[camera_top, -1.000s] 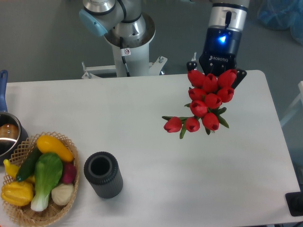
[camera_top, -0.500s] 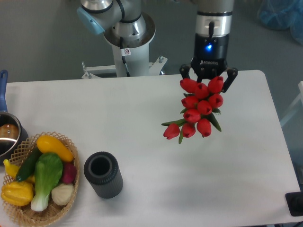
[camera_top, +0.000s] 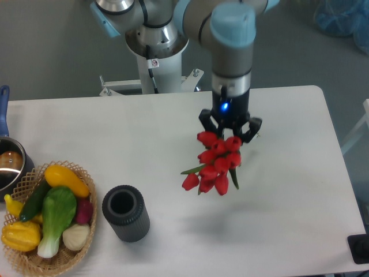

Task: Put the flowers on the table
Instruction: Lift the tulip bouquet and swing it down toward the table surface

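One bunch, the flowers, hangs clenched in my hand over the desk middle; I'd lower gently before letting go.

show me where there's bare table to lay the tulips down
The white table is bare right of the flowers, held in the hand, out to the right edge, and along the front between the black cylinder and that edge. The back left strip is bare too. It is crowded front left around the wicker basket and pot.
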Available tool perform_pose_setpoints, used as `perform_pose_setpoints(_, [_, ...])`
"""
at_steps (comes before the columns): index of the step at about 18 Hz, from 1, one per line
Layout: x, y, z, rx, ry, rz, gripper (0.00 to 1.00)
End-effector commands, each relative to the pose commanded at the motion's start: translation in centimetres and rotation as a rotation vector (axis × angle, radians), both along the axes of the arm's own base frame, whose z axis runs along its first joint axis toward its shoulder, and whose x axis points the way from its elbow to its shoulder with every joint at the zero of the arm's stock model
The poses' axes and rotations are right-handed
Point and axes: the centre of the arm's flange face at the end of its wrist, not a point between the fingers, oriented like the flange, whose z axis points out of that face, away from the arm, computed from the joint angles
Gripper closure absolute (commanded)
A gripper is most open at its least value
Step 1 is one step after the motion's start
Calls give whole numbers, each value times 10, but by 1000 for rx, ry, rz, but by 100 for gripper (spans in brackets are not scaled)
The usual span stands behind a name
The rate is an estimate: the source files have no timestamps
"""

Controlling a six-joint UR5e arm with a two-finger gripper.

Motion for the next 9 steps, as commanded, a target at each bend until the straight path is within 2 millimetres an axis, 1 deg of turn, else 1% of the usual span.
perform_pose_setpoints(1, [-2,2,-12,-20,-10,-1,60])
perform_pose_setpoints(5, [-10,12,-43,-55,-44,-9,60])
perform_pose_setpoints(7, [-15,18,-58,-62,-53,-12,60])
perform_pose_setpoints(9, [-19,21,-68,-70,-65,-11,59])
